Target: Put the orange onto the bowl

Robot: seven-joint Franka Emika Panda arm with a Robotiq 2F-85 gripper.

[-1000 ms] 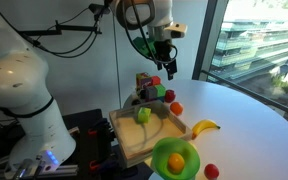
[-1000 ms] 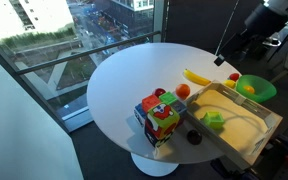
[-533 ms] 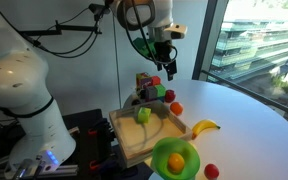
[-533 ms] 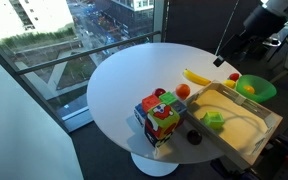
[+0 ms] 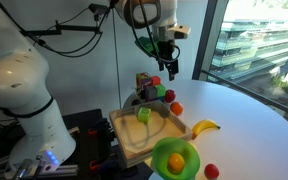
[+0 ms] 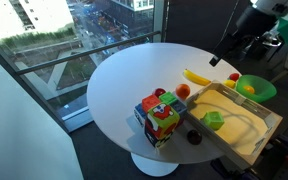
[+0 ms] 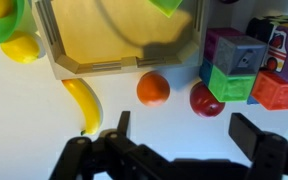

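The orange (image 7: 153,88) lies on the white table (image 7: 24,110) just outside a short wall of the wooden tray (image 7: 114,68). It is round, so no long axis or heading can be told. Along that same wall, a banana (image 7: 82,105) lies on one side of it and a red fruit (image 7: 206,99) on the other.

The wrist view shows the gripper (image 7: 184,135) with its jaws spread wide and nothing between them. In both exterior views the bowl (image 5: 175,158) (image 6: 254,88) sits beside a long wall of the tray. The arm holds the gripper (image 5: 164,72) high above the open table beside the tray, pointing down.
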